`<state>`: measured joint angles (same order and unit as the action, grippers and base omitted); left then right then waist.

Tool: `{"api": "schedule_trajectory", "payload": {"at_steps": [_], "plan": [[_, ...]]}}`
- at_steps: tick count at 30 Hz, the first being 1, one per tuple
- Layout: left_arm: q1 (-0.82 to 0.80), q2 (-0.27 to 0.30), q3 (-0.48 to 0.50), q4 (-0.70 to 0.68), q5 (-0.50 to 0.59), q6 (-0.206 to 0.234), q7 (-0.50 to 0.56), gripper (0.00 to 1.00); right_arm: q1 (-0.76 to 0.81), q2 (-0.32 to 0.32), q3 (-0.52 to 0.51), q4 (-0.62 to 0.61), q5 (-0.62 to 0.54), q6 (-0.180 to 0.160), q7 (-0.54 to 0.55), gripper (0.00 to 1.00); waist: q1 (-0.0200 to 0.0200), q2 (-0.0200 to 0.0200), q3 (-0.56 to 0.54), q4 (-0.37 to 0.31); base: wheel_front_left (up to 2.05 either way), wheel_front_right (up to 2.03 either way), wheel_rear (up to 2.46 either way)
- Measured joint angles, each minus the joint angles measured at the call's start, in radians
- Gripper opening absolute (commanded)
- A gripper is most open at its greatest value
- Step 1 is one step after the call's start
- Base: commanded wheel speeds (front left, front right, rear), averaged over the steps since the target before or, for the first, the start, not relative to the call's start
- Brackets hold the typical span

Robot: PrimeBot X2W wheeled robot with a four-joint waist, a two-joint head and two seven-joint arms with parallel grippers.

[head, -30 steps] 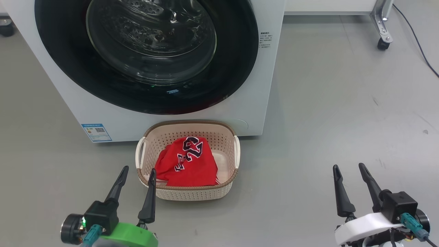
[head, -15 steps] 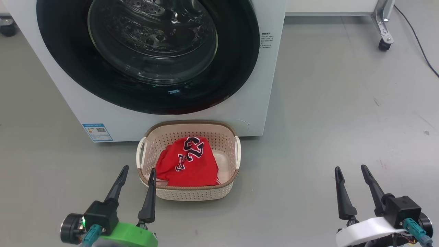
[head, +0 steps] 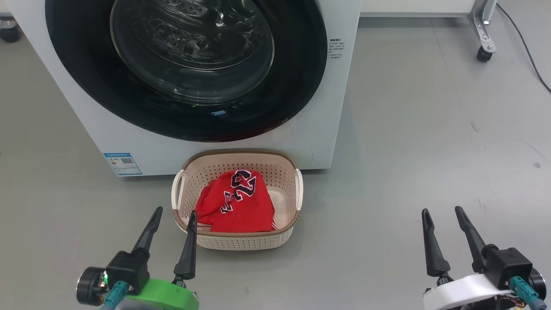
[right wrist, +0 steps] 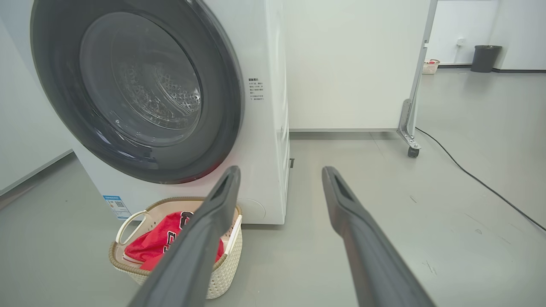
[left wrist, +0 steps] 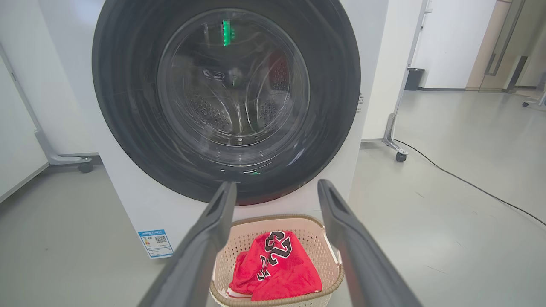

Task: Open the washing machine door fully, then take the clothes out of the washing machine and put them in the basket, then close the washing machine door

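Grey floor (head: pixel 409 150), smooth and lightly scuffed, white wall panels behind. A dark cable (head: pixel 525 47) trails across it at far right, past a metal leg on a caster (head: pixel 484 34).

Washing machine (head: pixel 340 107): white box standing on the floor. The washing machine door (head: pixel 189 64) lies flush against its front, closed; the perforated steel drum shows through the bulging glass. Blue label sticker (head: pixel 122 163) at the lower left of the front.

Basket (head: pixel 241 243): on the floor just before the machine, below the door. The clothes (head: pixel 236 202) lie bunched inside, red, the dark "23" uppermost.

Left gripper (head: pixel 175 211): fingers spread wide, holding nothing, low beside the basket's near left corner. Its inner fingertip overlaps the rim in the head view; contact cannot be told.

Right gripper (head: pixel 442 209): fingers likewise spread, empty, over bare floor well to the right of the basket.

Dark bin (right wrist: pixel 486 58) against the far wall.
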<state>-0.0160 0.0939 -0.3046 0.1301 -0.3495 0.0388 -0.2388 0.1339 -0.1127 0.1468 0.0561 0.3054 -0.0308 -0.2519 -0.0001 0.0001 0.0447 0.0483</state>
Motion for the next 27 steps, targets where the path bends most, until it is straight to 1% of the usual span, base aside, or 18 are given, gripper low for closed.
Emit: {"api": "schedule_trajectory", "payload": {"at_steps": [9, 10, 14, 18, 27], "plan": [[0.000, 0.000, 0.000, -0.004, 0.000, 0.000, 0.000, 1.00, 0.003, -0.002, 0.000, -0.016, 0.000, -0.003, 0.002, 1.00, 0.0000, 0.0000, 0.007, 0.001, 0.00, 0.00, 0.00], [0.000, 0.000, -0.001, -0.004, 0.000, 0.001, 0.000, 0.00, 0.003, -0.002, 0.000, -0.017, 0.000, -0.003, 0.003, 0.00, 0.0000, 0.0000, 0.007, 0.001, 0.00, 0.00, 0.00], [0.012, -0.011, -0.007, 0.032, 0.000, 0.000, 0.000, 0.00, 0.007, 0.013, 0.004, 0.021, 0.001, -0.003, 0.006, 0.00, 0.0000, 0.0000, 0.007, 0.001, 0.00, 0.00, 0.00], [0.027, -0.012, -0.005, 0.034, -0.018, -0.001, 0.000, 0.00, 0.020, 0.016, 0.006, 0.022, 0.021, 0.002, 0.006, 0.00, 0.0000, 0.0000, 0.007, 0.000, 0.00, 0.00, 0.00], [0.027, -0.014, 0.012, 0.028, -0.140, -0.018, 0.016, 0.00, 0.020, 0.019, 0.005, 0.018, 0.140, 0.012, 0.013, 0.00, 0.0000, 0.0000, 0.002, -0.006, 0.00, 0.00, 0.00]]}}
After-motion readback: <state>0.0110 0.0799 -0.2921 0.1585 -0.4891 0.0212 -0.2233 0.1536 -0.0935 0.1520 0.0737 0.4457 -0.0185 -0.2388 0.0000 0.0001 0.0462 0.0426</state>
